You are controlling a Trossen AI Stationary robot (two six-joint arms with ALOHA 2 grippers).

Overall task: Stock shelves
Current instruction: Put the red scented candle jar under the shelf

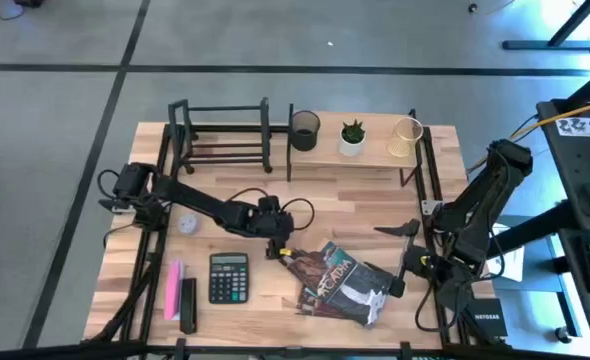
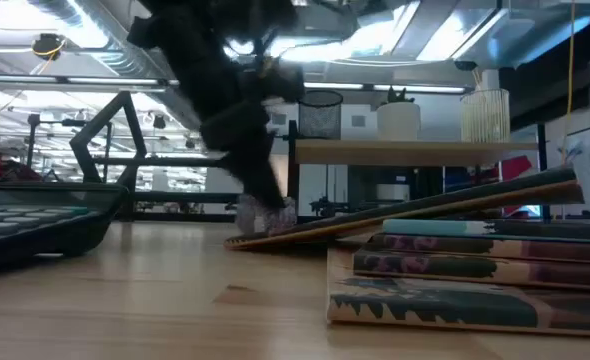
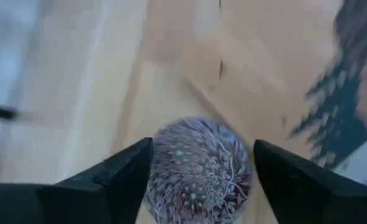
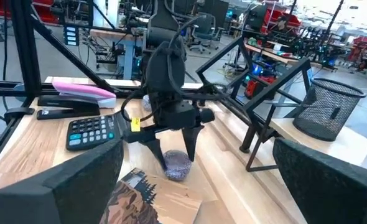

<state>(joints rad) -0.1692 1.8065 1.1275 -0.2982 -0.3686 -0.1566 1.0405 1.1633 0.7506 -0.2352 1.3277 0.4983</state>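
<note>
Two dark arms work at one wooden table (image 1: 275,295). The left gripper (image 1: 275,243) is lowered to the tabletop near its middle, just beside the corner of the topmost book (image 1: 347,283); its two fingers (image 3: 124,180) are spread, with one round patterned disc (image 3: 199,169) lying between them. Whether the fingers touch the disc cannot be told. The right wrist view shows the same disc (image 4: 176,165) under the left gripper's tips. The right gripper (image 1: 407,257) waits at the table's right edge, its two fingers (image 4: 65,180) wide apart and holding nothing.

Two shelves stand along the far edge. One black metal-bar book rack (image 1: 220,135) sits far left and carries nothing visible. One light-wood board shelf (image 1: 370,155) on thin black uprights stands just beside it to the right and carries three things: one black mesh cup (image 1: 304,130), one small plant in a white pot (image 1: 352,137) and one pale ribbed cup (image 1: 406,138).

Books lie in one loose pile near the front right; the low view shows at least three spines stacked (image 2: 455,275), with the top book tilted across them. One black calculator (image 1: 228,277) lies front centre. One pink stapler (image 1: 173,290) and one black stapler (image 1: 188,304) lie side by side near the front left. A second round disc (image 1: 187,224) lies under the left arm.
</note>
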